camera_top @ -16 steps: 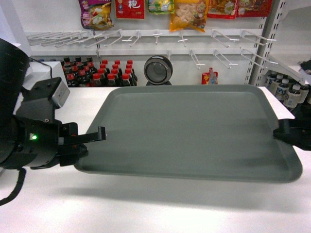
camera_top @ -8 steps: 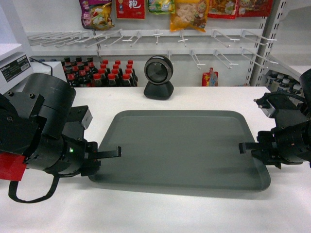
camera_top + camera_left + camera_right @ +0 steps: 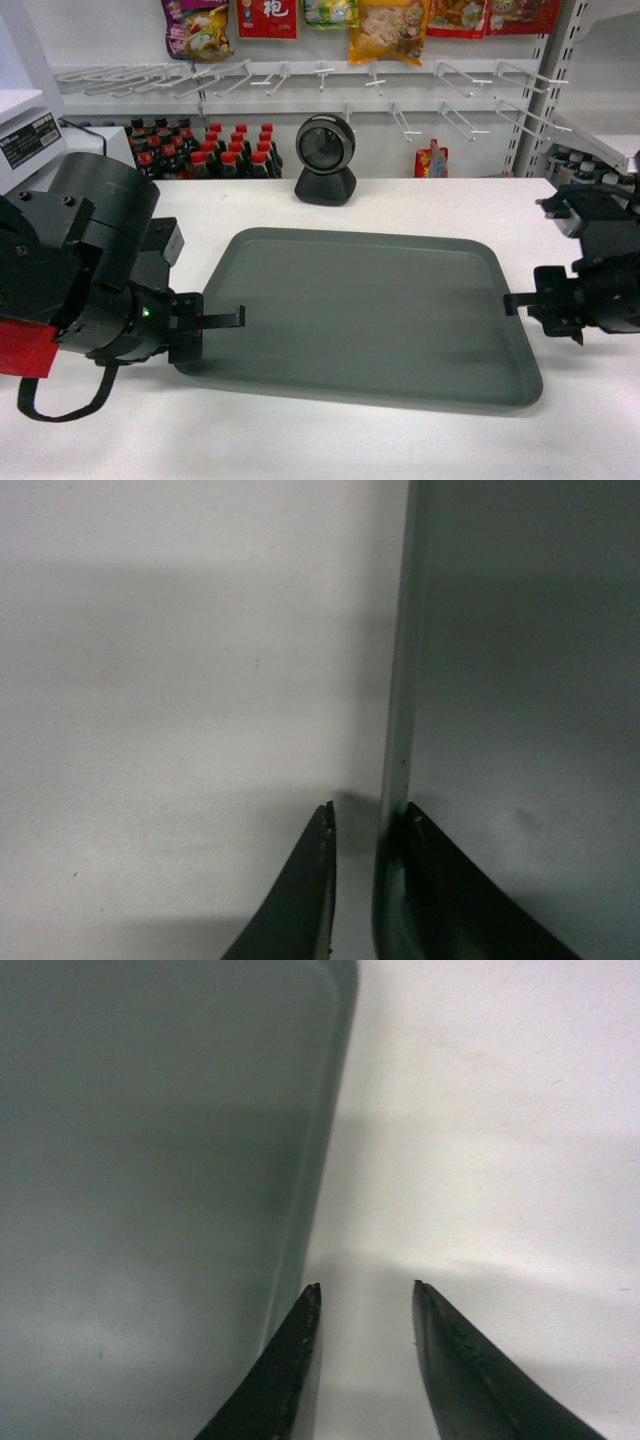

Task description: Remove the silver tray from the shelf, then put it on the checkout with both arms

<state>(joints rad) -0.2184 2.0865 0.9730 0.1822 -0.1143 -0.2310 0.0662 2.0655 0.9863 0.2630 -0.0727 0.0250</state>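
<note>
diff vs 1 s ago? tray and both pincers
The silver tray came down from mid-air and now lies flat on the checkout. The right pincer has let go and backed off past the rim, open. The left pincer is open too, still straddling the left rim. The scanner stayed put.

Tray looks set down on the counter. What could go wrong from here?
1. The left gripper is open but straddles the rim of the silver tray; retracting at an angle could hook and drag it.
2. The right gripper has one finger tight against the tray edge; a sideways move might nudge it across the checkout.
</note>
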